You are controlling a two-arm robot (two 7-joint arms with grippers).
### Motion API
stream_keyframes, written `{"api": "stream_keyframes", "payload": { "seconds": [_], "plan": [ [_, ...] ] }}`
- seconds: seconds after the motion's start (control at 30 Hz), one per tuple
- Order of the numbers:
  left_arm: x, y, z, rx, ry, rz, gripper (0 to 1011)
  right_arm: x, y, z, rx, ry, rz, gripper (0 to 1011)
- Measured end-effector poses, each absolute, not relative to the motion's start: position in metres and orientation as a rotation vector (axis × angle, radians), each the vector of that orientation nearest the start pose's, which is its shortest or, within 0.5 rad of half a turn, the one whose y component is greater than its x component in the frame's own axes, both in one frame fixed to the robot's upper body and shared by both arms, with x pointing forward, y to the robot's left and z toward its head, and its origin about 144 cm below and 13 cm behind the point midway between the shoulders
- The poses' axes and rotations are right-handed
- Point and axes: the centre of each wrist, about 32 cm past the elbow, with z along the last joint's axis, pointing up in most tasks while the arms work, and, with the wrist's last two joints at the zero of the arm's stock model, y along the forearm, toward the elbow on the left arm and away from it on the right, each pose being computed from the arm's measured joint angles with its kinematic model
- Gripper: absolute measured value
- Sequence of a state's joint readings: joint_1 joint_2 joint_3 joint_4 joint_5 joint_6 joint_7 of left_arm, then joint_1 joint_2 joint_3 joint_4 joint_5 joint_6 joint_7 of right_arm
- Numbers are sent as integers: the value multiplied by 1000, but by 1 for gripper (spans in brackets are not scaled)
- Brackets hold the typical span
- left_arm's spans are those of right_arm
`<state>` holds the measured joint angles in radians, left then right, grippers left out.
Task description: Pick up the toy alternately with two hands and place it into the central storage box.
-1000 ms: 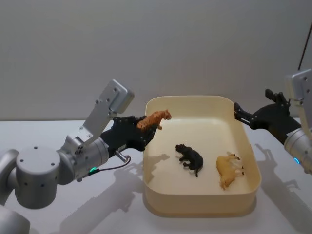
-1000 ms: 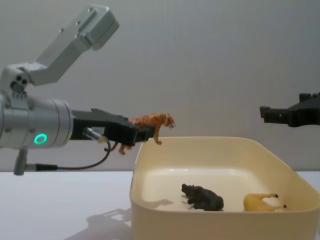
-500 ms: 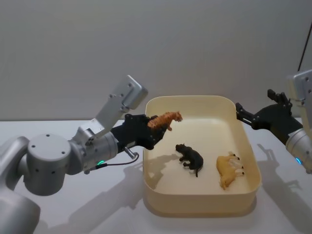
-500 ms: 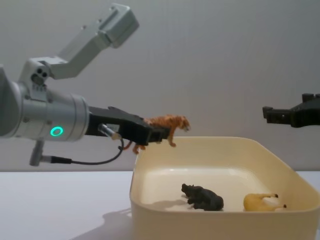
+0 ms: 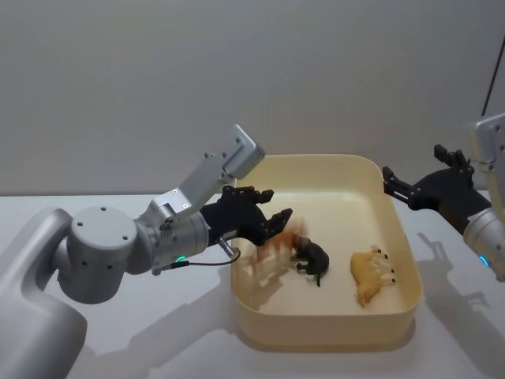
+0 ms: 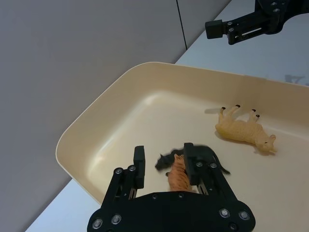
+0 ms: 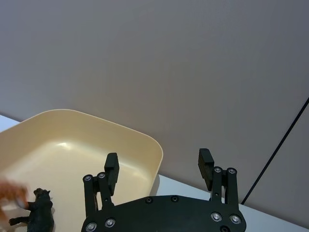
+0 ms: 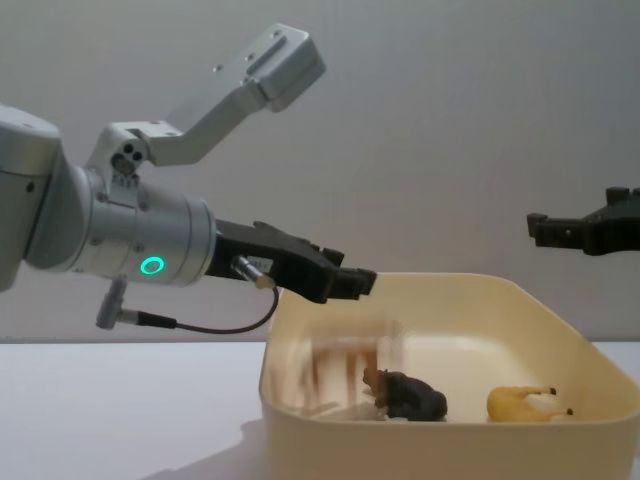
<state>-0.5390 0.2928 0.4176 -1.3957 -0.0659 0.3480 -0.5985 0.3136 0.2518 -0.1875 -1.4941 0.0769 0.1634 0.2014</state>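
The orange striped tiger toy (image 5: 286,239) shows as a blur in mid-air inside the cream-yellow central storage box (image 5: 323,338), just beside the black animal figure (image 5: 312,259). My left gripper (image 5: 272,207) hovers open over the box's left side, and the tiger (image 6: 177,176) sits below and between its spread fingers, free of them. From the chest the tiger (image 8: 350,360) is a smear under the left gripper (image 8: 355,280). My right gripper (image 5: 409,170) hangs open and empty above the box's far right corner; the right gripper (image 7: 158,164) has nothing between its fingers.
Two animal figures lie on the box floor: the black one (image 8: 405,395) in the middle and a tan-yellow one (image 5: 371,276) on its side at the right. White tabletop (image 5: 118,347) surrounds the box. A dark cable (image 5: 495,55) hangs at the far right.
My left gripper moved right over the box and opened. The tiger left its fingers and is dropping into the box. The right gripper stayed in place.
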Motion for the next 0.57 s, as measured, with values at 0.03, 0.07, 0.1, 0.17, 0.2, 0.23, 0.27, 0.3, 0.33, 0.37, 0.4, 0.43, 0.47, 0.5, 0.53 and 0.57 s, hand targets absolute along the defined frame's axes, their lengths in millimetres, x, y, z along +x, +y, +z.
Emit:
{"api": "stream_keyframes", "payload": {
  "seconds": [0.03,0.07,0.1,0.17,0.2,0.23,0.27,0.3,0.33,0.37,0.4,0.43,0.47,0.5,0.53,0.57],
  "plan": [
    [578,205,1266,386,-138,726,463,538,-249,1226,-150,-182,-1239,1001],
    [579,205,1266,387,-139,724,476,538,-249,1226,-150,-182,-1239,1001],
    [579,205,1266,388,-140,723,521,538,-249,1226,-150,-182,-1239,1001],
    [580,203,1266,391,-141,719,585,538,-249,1226,-151,-182,-1239,1001],
    [580,203,1266,391,-142,717,606,538,-249,1226,-151,-182,-1239,1001],
    [581,203,1266,392,-143,715,645,538,-249,1226,-151,-182,-1239,1001],
    [581,202,1266,393,-144,715,665,538,-249,1226,-151,-182,-1239,1001],
    [581,202,1266,394,-144,714,707,538,-249,1226,-151,-182,-1239,1001],
    [582,202,1266,395,-145,712,726,538,-249,1226,-151,-182,-1239,1001],
    [582,202,1266,395,-145,712,761,538,-249,1226,-151,-182,-1239,1001],
    [582,201,1266,396,-145,710,803,538,-249,1226,-151,-182,-1239,1001],
    [582,201,1266,396,-146,709,858,538,-249,1226,-151,-182,-1239,1001],
    [582,201,1266,396,-146,709,858,538,-249,1226,-151,-182,-1239,1001],
    [583,201,1266,397,-146,708,894,538,-249,1226,-151,-182,-1239,1001],
    [583,200,1266,398,-148,707,909,538,-249,1226,-151,-182,-1239,1001],
    [583,200,1266,398,-148,707,956,538,-249,1226,-151,-182,-1239,1001]
  ]
}}
